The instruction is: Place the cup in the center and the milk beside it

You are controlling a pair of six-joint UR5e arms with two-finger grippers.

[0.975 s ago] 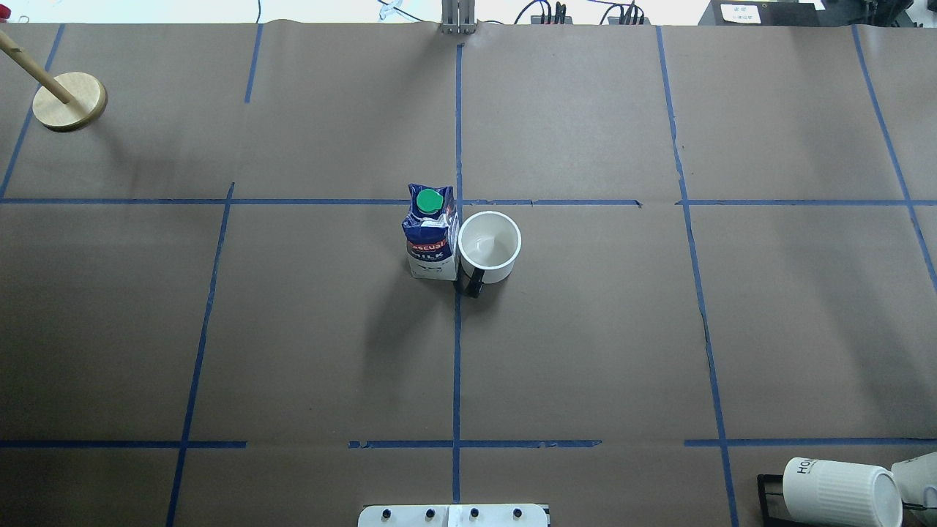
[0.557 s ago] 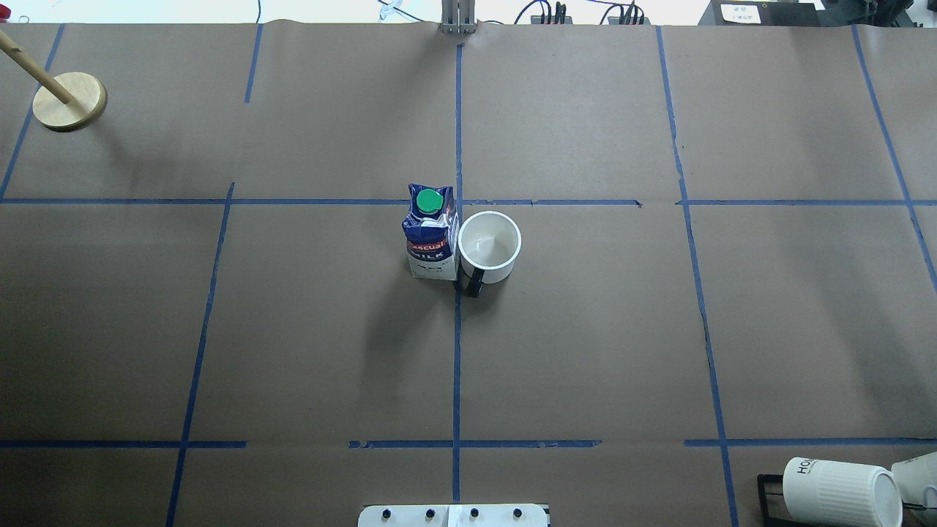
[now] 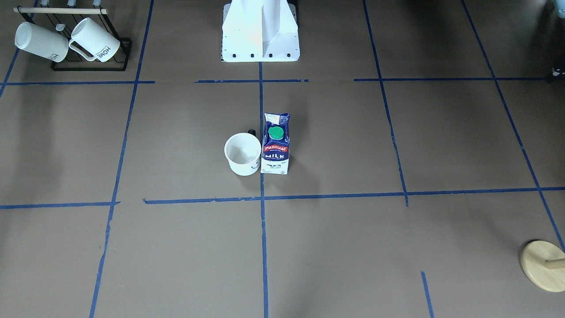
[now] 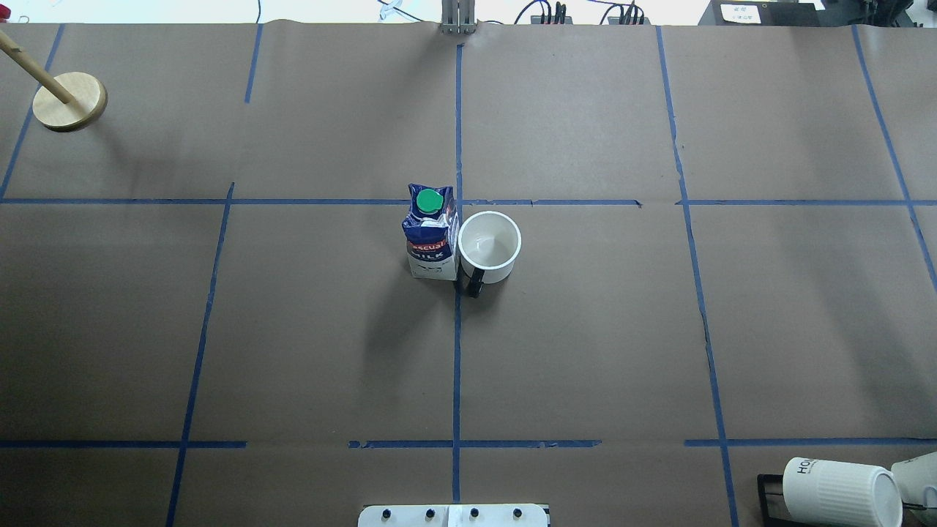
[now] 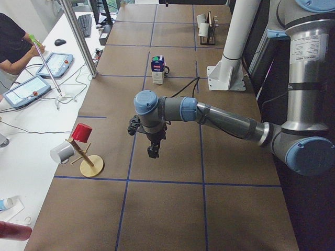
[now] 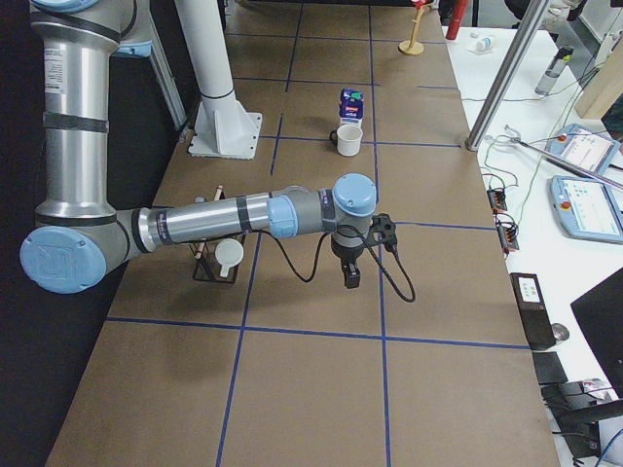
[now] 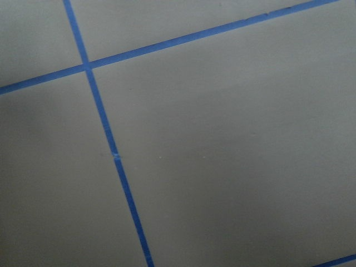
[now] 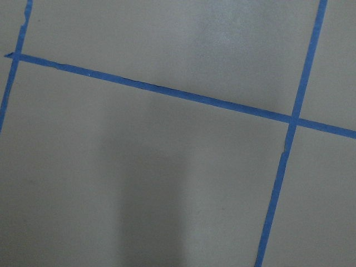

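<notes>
Across the last second nothing on the table has shifted. Reading the overhead view from the left, the wooden stand point(image 4: 69, 101) sits in its far corner. The milk point(image 4: 430, 241) stands upright just left of the middle tape line, and the cup point(image 4: 489, 245) stands upright just right of that line, handle towards the robot. The ribbed mugs point(image 4: 842, 490) lie on their rack at the near right edge. Carton and cup are pressed close together, touching or nearly so; the gap is too fine to call. Both stand in the center point(image 4: 468, 329), a little towards its far side, so I judge the placing done, with nothing left but for the arms to rest. Neither arm reaches into the overhead view, and only the left arm just shows at the front view's right edge. From the table's left end, the left arm point(image 5: 225, 120) stretches out low and nearly level, its wrist bent so the left gripper point(image 5: 153, 151) points straight down over bare paper — well apart from the milk. From the right end, the right arm point(image 6: 204, 222) mirrors it, with the right gripper point(image 6: 350, 277) hanging downward well short of the cup. Both wrist cameras show only paper and blue tape, no fingers; the left gripper's jaws are apart, but I cannot tell whether the right gripper's are apart or together — though neither holds anything I can see.
</notes>
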